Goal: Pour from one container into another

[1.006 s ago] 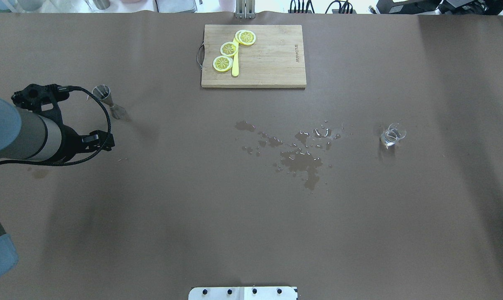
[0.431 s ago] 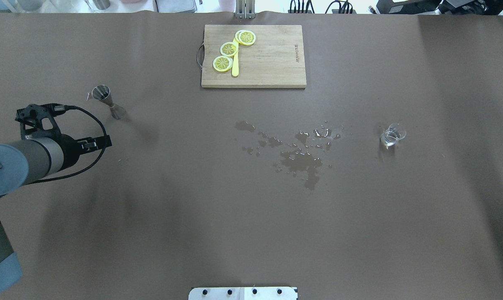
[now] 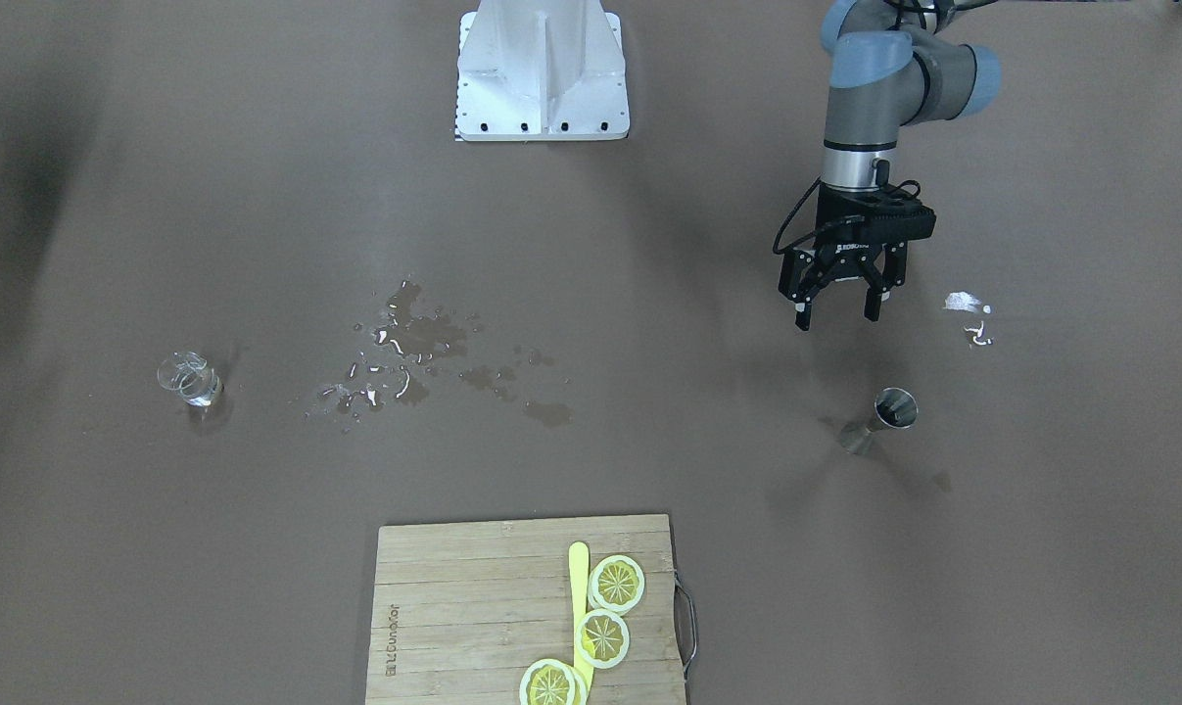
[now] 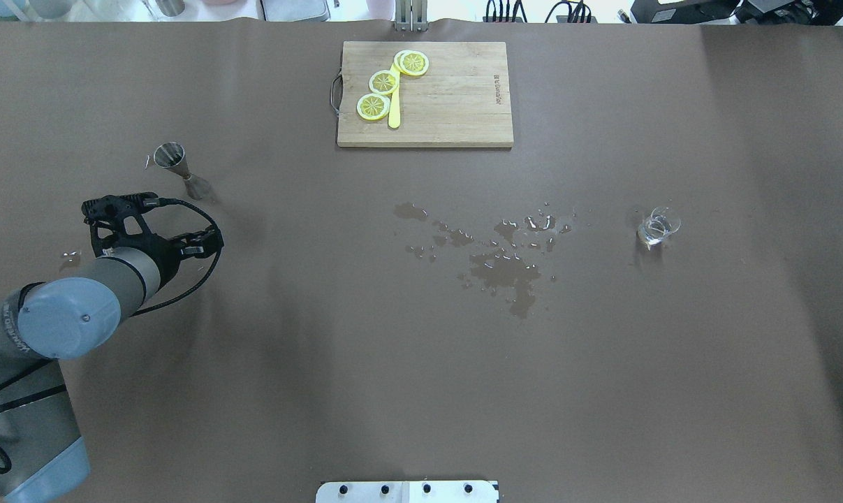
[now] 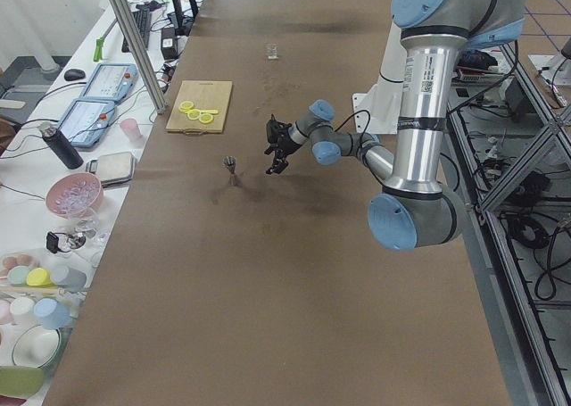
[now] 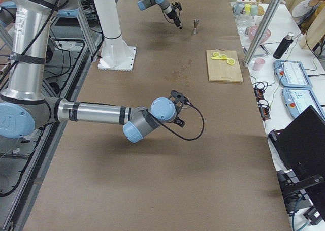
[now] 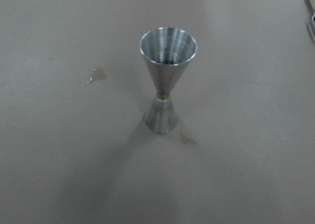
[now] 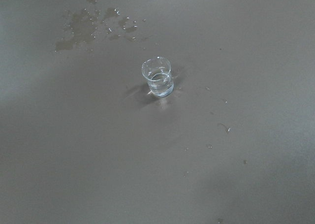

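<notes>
The steel jigger stands upright on the brown table at the robot's left, its wide mouth up. My left gripper hangs open and empty above the table, on the robot's side of the jigger and apart from it. The clear glass cup stands upright far off on the right with a little water in it. My right gripper hovers short of the cup and shows only in the side views, but it is open.
A wide patch of spilled water lies mid-table between the two containers. A wooden cutting board with lemon slices and a yellow knife sits at the far edge. Small wet marks lie beside the left gripper.
My left arm has swung round. Its gripper has moved lower and a little to the right, facing the jigger. The jigger and cup have not moved.
</notes>
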`<state>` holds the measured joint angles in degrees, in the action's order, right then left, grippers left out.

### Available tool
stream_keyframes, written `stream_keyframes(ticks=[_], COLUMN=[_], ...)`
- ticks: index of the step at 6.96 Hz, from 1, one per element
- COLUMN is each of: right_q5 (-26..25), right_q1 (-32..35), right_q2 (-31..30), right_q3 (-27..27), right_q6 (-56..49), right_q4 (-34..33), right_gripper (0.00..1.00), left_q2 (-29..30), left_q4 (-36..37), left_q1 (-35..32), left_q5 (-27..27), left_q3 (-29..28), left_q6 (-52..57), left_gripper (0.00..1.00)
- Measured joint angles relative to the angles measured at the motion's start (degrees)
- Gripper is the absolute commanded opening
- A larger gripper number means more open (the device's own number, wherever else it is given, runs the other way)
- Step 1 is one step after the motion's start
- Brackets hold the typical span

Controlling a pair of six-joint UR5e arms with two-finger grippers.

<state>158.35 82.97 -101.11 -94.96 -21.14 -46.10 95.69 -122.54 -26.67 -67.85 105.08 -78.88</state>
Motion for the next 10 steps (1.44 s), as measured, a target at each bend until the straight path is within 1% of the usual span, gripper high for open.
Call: stream_keyframes(ticks=[1,3,6,7,8,9,10], right_q5=[1.85,2.89,1.38,0.20,-2.51,-6.94,-11.46], right_q1=[0.00,-0.01,-1.00,-1.71,-3.48,-6.79,-10.47], right_q2=[1.17,4.59,10.30,11.12,11.41,11.50,11.76], right_q3=[3.37,9.45,19.33,21.67,22.99,23.56,23.76], right_q6=[0.07,1.11,10.25,12.65,16.63,22.20,27.57], right_q4=[3.83,10.30,24.38,28.13,32.47,38.01,43.85], right_gripper=[1.00,1.00,1.00,1.00,1.00,1.00,1.00], left_q2=[0.70,3.20,7.14,7.47,7.74,8.24,8.94], left_q4=[-2.78,-4.80,-9.96,-10.97,-11.38,-11.52,-11.58], left_q1=[0.15,0.20,0.00,-0.14,-0.32,-0.59,-0.85], left_q5=[4.13,12.31,19.09,21.44,23.00,23.69,23.95], left_q3=[-2.52,-7.36,-14.89,-16.85,-18.42,-19.73,-20.93], left_q6=[0.02,-0.02,-0.06,-0.10,-0.12,-0.15,-0.19], left_gripper=[0.97,0.97,0.97,0.95,0.93,0.90,0.89])
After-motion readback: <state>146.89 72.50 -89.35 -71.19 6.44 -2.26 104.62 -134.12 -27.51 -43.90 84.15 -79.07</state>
